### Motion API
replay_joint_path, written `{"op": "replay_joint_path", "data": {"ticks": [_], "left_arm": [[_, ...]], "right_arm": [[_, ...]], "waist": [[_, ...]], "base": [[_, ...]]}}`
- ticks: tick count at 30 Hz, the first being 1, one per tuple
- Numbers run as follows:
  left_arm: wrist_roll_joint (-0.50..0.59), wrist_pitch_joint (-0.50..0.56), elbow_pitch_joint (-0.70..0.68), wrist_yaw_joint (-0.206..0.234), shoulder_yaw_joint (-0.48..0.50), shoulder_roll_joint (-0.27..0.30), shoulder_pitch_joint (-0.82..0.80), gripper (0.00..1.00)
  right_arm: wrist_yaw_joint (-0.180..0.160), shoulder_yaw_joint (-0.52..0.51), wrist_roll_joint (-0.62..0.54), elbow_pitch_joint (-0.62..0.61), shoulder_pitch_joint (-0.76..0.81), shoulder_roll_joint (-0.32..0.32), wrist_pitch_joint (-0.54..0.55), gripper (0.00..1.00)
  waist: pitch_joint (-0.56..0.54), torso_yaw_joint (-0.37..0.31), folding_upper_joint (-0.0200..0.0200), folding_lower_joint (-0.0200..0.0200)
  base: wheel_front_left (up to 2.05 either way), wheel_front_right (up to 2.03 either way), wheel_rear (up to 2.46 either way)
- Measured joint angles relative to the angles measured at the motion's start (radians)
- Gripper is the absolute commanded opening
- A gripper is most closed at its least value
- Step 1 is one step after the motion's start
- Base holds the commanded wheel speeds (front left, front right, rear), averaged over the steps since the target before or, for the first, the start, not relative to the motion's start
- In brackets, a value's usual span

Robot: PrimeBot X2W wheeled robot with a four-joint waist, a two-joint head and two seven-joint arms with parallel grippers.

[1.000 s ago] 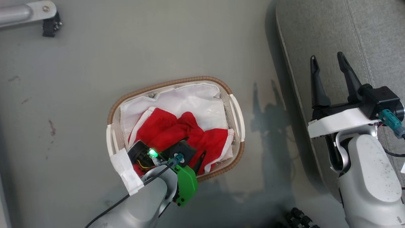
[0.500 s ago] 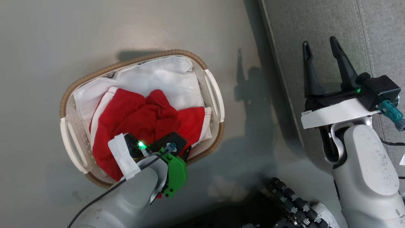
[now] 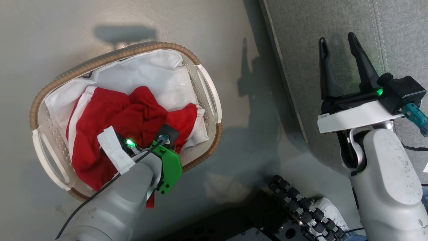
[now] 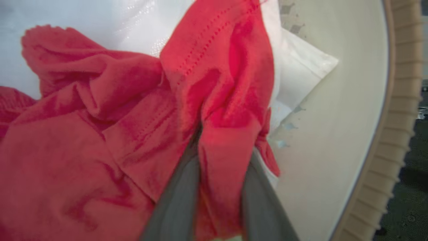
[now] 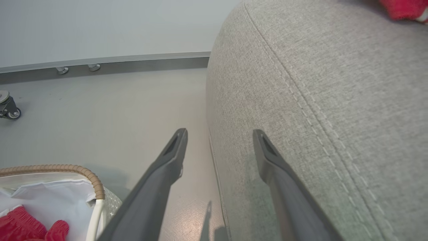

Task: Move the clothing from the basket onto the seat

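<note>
**Inspector:** Condition of the floor?

**Onlooker:** Pale grey floor (image 3: 100,20), smooth, with a slight sheen and a few faint scuffs. The robot's shadows fall across it on the seat side of the basket (image 3: 110,57), which stands directly on the floor.

**Inspector:** Contents of the basket?

**Onlooker:** The white liner (image 3: 140,70) lies bare along the basket's far side. The clothing (image 3: 110,117), red with white edge bands, is bunched in the near half.

**Inspector:** Left hand?

**Onlooker:** The left hand (image 4: 224,147) is down inside the basket. Its two fingers are pinched on a raised fold of the clothing, and red fabric fills the narrow gap between them.

**Inspector:** Right hand?

**Onlooker:** The right hand (image 3: 337,38) is well apart from the basket, over the edge of the seat (image 3: 301,33). Its fingers are spread wide with nothing between them.

**Inspector:** The seat itself?

**Onlooker:** Grey woven upholstery with a rounded edge and a stitched seam (image 5: 301,100) running along it. It stands beside the basket with a strip of floor between them. A patch of red fabric (image 5: 401,8) lies on top of it, far from the basket. I can see only part of that patch.

**Inspector:** The rest of the room?

**Onlooker:** Beyond the basket there is a plain pale wall (image 5: 100,26) with a grey metal skirting strip (image 5: 133,62) at its foot. A small castor (image 5: 8,108) sits on the floor near the strip. On the basket's near side are the black ribbed rollers (image 3: 301,207) of the robot's base.
</note>
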Motion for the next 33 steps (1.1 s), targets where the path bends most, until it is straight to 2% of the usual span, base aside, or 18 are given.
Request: {"op": "replay_joint_path", "data": {"ticks": [8,18,27,33], "left_arm": [[-0.039,-0.07,-0.052,-0.001,0.004,0.001,0.001,0.0],[-0.068,-0.115,-0.13,-0.004,0.033,0.002,0.043,0.0],[0.008,-0.118,-0.358,0.0,0.099,0.04,0.132,0.0],[0.065,-0.118,-0.492,-0.008,0.132,0.074,0.167,0.0]], "right_arm": [[0.0,-0.015,-0.018,0.017,0.0,0.001,0.0,1.0],[0.0,-0.046,-0.098,0.045,0.034,0.001,0.0,1.0],[0.0,-0.085,-0.174,0.084,0.148,0.002,0.0,1.0],[0.0,-0.08,-0.183,0.116,0.226,0.002,0.0,1.0]], "waist": [[-0.041,0.023,0.0,0.0],[-0.172,0.081,0.0,-0.0001],[-0.359,0.152,0.0,-0.0002],[-0.503,0.196,0.0,-0.0002]], "base": [[0.0,0.0,0.0],[0.0,0.0,0.0],[0.0,0.0,0.0],[0.0,0.0,0.0]]}}
